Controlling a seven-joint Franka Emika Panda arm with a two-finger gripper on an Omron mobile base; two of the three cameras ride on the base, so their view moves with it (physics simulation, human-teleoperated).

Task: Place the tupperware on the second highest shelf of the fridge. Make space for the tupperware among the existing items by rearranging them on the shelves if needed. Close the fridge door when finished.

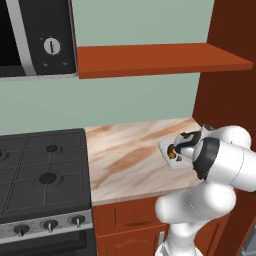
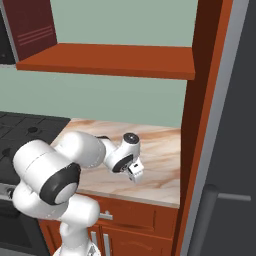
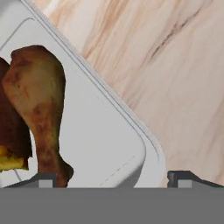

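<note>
Hanging low over the counter, the gripper [image 3: 113, 178] shows its two dark fingertips [image 3: 46, 179] at the bottom of the hand view, standing wide apart with the corner of the tupperware [image 3: 109, 144] between them. The jaws are open and hold nothing yet; whether a tip already touches the rim I cannot tell.

The tupperware is a pale grey shallow container with a roasted drumstick [image 3: 39, 105] inside, at the left of the hand view. In the left base view it sits at the right middle of the frame on the marble counter [image 1: 130, 155], close to the wooden side panel and partly hidden behind the arm.

Farther away, the fridge [image 2: 235, 150] fills the right edge of the right base view as a grey slab with a bar handle [image 2: 202, 220] at the lower right. Its door looks open from here.

I judge the task to be at its beginning: the grasp is being prepared, and lifting, arranging the shelf, placing and closing are all left.
</note>
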